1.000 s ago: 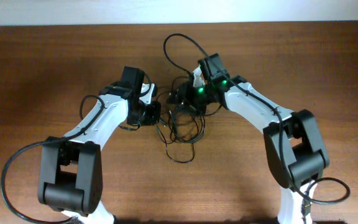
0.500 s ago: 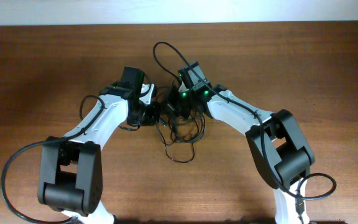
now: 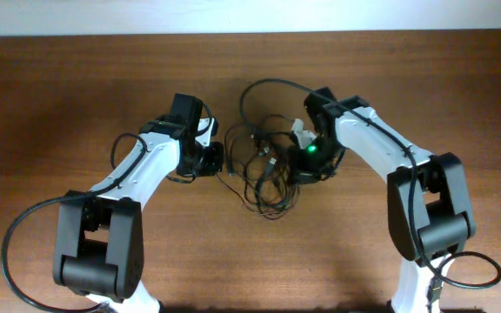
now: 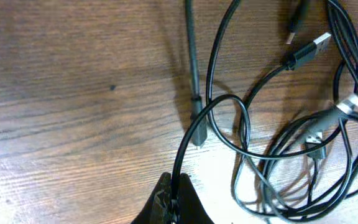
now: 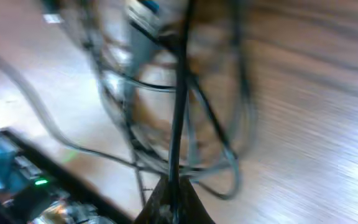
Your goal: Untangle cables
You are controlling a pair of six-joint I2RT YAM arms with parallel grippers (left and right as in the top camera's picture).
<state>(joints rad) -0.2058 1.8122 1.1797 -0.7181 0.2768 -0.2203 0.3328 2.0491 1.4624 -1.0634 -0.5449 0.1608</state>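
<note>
"Cables (image 3: 263, 174): where do they lie, seen from overhead?"

"In one loose heap in the middle of the table (image 3: 59, 96), between the two claws. The left gripper (image 3: 211, 159) is at the heap's left edge. The right gripper (image 3: 307, 169) sits over its right side, on the thicker part, so I'd call the right arm nearer the bulk."

"And the heap's long axis?"

"Roughly far edge to near edge. That runs across the line joining the claws (handy, I'd guess, if the coming move is a sideways pull apart)."

"What about the left wrist view?"

"The left gripper (image 4: 173, 202) is pinched together at the bottom of the picture on one thin strand (image 4: 180, 165). The strand leads up and away from the tips, then bends right into a small loop among the other cables. A silver-tipped plug (image 4: 316, 45) lies off to the upper right, well apart from the claw, with its metal end pointing up and right."

"And the right wrist?"

"It's blurred. I can make out that the right gripper (image 5: 173, 199) is narrow and nipped on a taut strand (image 5: 179, 93). That strand rises straight from the tips into the tangle above. I cannot tell which cord it belongs to."

"So both are holding?"

"Yes, both are closed on a cord, on opposite sides of the heap. I'd judge the risk is tightening that small loop rather than freeing it."
</note>
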